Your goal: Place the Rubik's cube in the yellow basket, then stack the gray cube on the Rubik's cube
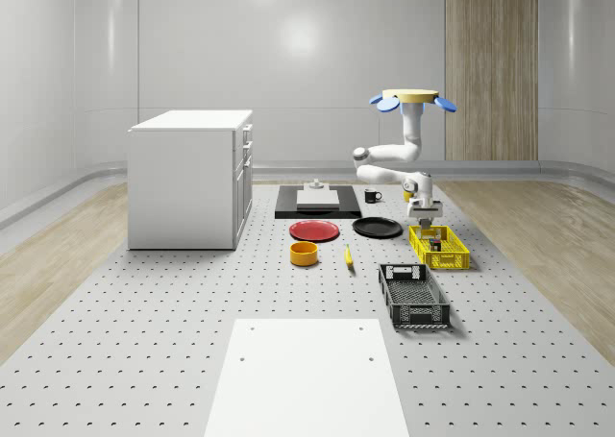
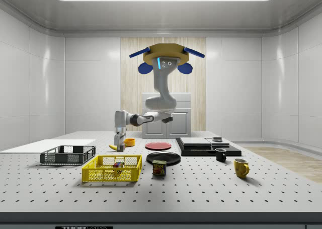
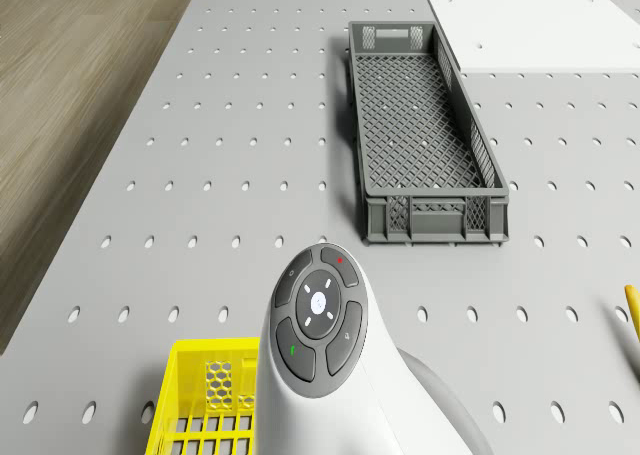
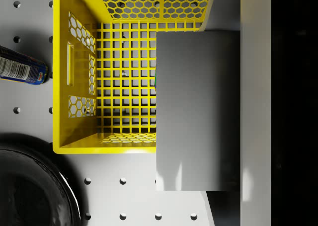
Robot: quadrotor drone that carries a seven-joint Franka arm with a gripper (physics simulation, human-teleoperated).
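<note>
Wrist view shows my hand [image 4: 198,112] clamped on the gray cube [image 4: 196,109] above the yellow basket [image 4: 79,82], where the Rubik's cube [image 2: 118,164] already sits. I judge the gray cube rigid, light, smooth-faced; flat opposite sides suit gripping. Drone [image 2: 163,58] hovers beside the basket.

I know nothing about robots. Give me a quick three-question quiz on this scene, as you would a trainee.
1. True or false: the Rubik's cube lies on the table, outside the yellow basket.
2. The drone hovers above the table with its hand over the yellow basket. What does the hand hold? A) a banana B) the gray cube C) a mug
3. What colour is the plate beside the black plate?

Key: 1 false, it lies inside the basket. 2 B. 3 red.
</note>
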